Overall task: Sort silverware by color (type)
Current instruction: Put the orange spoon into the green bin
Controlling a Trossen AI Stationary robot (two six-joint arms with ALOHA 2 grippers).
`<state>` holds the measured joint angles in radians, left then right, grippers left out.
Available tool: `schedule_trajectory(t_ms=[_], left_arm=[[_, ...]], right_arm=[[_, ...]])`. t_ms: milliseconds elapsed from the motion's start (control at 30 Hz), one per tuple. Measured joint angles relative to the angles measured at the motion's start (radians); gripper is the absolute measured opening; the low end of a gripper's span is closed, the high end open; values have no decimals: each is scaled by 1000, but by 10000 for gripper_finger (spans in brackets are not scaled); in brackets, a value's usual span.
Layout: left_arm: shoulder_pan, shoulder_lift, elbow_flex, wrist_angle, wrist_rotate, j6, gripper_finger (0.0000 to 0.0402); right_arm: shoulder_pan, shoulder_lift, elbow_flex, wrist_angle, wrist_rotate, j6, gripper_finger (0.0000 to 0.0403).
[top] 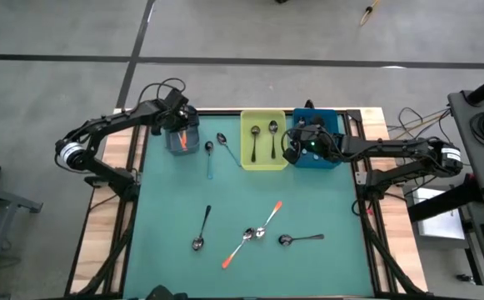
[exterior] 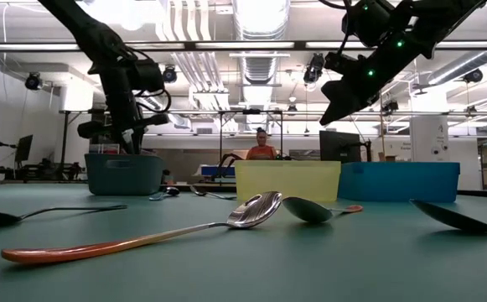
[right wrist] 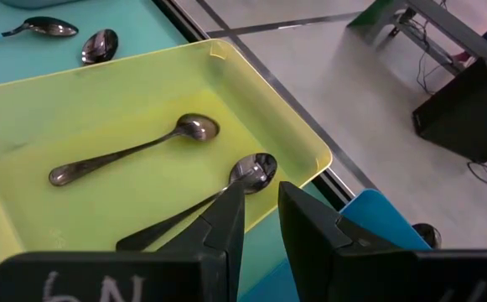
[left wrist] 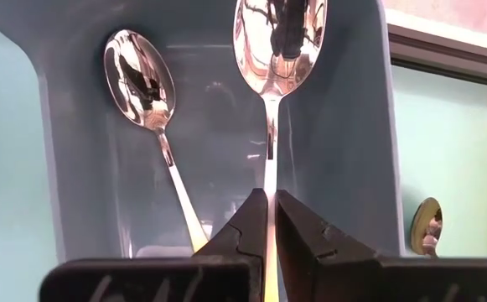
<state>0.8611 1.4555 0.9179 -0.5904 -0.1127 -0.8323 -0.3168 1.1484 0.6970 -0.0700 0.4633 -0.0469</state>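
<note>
Silverware: partly sorted.
Left end effector: over the grey bin, far left; fingers nearly closed on an orange-handled spoon beside another.
Right end effector: slightly parted, empty, above the blue bin.
Yellow tray: two dark spoons.
Worktop: six spoons unsorted, by my count.

Spoons scattered near table's front edge: two orange-handled bowl to bowl, two black-handled flanking. More along the back edge, some in bins.
</note>
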Motion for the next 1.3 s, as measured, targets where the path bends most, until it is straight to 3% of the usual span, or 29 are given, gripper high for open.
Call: schedule_trajectory(t_ms=[733, 1300], left_arm=[[-29, 0, -17, 23, 1, -25, 0], [-29, 0, -120, 101, 4, -52, 0]], right_arm=[[-1, 0, 0, 0, 0, -6, 68], [-1, 0, 0, 0, 0, -6, 68]])
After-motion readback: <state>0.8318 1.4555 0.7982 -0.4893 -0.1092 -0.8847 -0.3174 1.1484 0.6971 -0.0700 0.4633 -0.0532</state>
